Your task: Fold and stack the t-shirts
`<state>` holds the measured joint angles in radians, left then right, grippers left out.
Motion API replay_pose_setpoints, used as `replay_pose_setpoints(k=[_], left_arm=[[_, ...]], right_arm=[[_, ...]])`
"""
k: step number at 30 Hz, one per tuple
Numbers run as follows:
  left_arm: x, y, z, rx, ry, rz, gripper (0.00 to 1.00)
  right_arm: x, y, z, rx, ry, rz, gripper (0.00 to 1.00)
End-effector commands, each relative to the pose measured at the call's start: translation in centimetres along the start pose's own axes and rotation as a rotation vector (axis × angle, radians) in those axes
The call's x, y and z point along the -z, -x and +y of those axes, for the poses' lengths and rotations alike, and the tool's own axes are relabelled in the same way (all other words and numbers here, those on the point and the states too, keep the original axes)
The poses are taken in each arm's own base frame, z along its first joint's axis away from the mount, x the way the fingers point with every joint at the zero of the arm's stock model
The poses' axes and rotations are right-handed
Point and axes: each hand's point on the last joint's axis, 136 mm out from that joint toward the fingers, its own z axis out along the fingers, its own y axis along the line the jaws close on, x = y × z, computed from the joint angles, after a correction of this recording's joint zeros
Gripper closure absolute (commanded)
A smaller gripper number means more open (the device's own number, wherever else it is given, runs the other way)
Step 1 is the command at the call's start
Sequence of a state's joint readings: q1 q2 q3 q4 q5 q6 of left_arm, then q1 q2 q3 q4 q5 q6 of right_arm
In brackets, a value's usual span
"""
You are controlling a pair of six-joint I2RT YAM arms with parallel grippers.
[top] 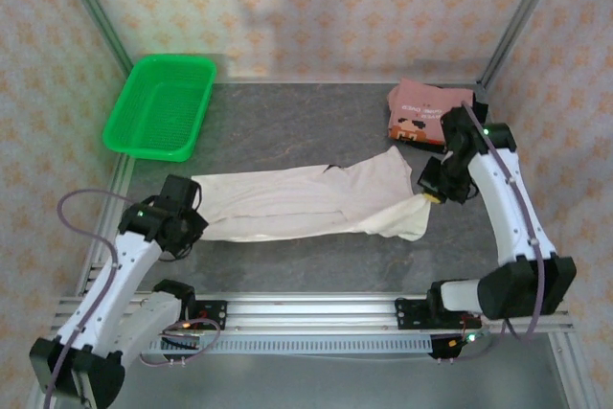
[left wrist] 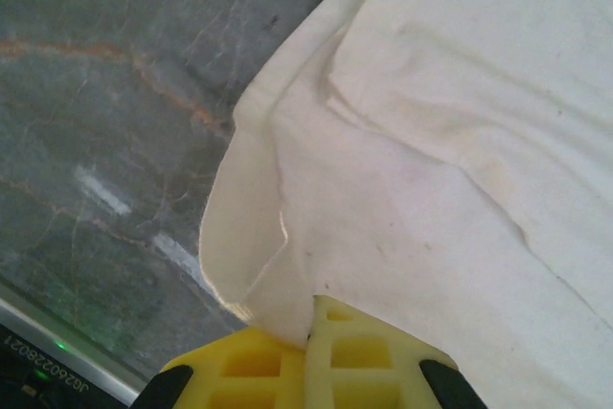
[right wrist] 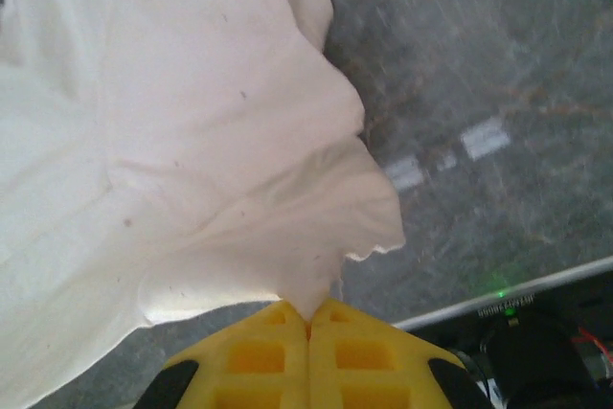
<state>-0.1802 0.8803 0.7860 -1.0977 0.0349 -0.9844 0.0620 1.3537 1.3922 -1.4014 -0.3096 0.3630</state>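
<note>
A cream-white t-shirt (top: 297, 200) lies stretched in a long band across the middle of the grey table. My left gripper (top: 195, 220) is shut on its left end; the left wrist view shows the cloth (left wrist: 431, 141) pinched between the yellow fingers (left wrist: 356, 352). My right gripper (top: 428, 193) is shut on the shirt's right end, where the cloth (right wrist: 192, 141) rises into the yellow fingers (right wrist: 251, 356). A folded dusty-pink printed t-shirt (top: 425, 112) rests at the back right with a dark layer under it.
A green mesh basket (top: 163, 104) stands at the back left corner. Metal frame posts rise at both back corners. An aluminium rail (top: 316, 318) runs along the near edge between the arm bases.
</note>
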Motion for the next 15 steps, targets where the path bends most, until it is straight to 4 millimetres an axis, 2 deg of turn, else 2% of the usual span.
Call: replay_pose_setpoints(k=[1,7,10,15], left_arm=[[0.6,2.6,-1.4,-0.079,0.010,-0.081,0.96],[-1.0,3.6,-2.9,-0.177,0.073,-0.060,0.97],[-1.6,3.9,-3.2,-0.195,0.095,-0.053,0.97],[-0.7,4.1,-3.2,-0.189,0.083,-0.064,0.98]], right_arm=[[0.1,2.8,0.7,0.093,-0.027,-0.053,1.00],[-1.7,5.4,2.2,0.178,-0.051,-0.016,1.00],[-2.4,6.0,2.5,0.209,-0.062,-0.004,1.00],[-2.1,5.9,2.8,0.220,-0.054,-0.008,1.00]])
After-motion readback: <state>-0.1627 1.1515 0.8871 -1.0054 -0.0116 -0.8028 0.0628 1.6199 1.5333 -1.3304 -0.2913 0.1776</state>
